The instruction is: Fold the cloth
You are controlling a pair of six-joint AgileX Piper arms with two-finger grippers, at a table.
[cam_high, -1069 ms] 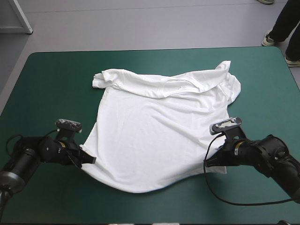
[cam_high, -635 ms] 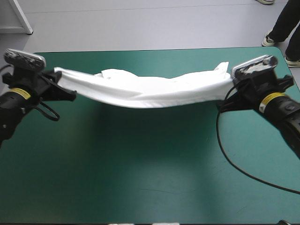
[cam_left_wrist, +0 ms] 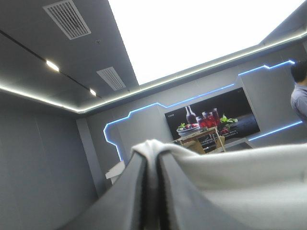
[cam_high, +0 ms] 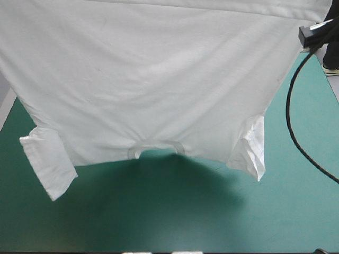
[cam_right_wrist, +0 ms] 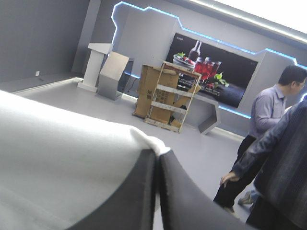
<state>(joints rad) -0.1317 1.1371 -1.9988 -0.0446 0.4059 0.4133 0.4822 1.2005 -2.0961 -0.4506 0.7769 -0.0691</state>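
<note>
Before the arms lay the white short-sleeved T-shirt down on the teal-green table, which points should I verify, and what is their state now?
1. Hold of the left gripper on the white short-sleeved T-shirt: ok, shut on the cloth.
2. Hold of the right gripper: ok, likewise shut on it.
3. Shirt body spread between the arms: ok, it hangs wide, with the collar lowest.
4. Sleeves flat: not ok, the sleeve on the right arm's side hangs creased.
5. Lower edge off the teal-green table: cannot tell.
6. Table surface behind the shirt: cannot tell, it is hidden.
</note>
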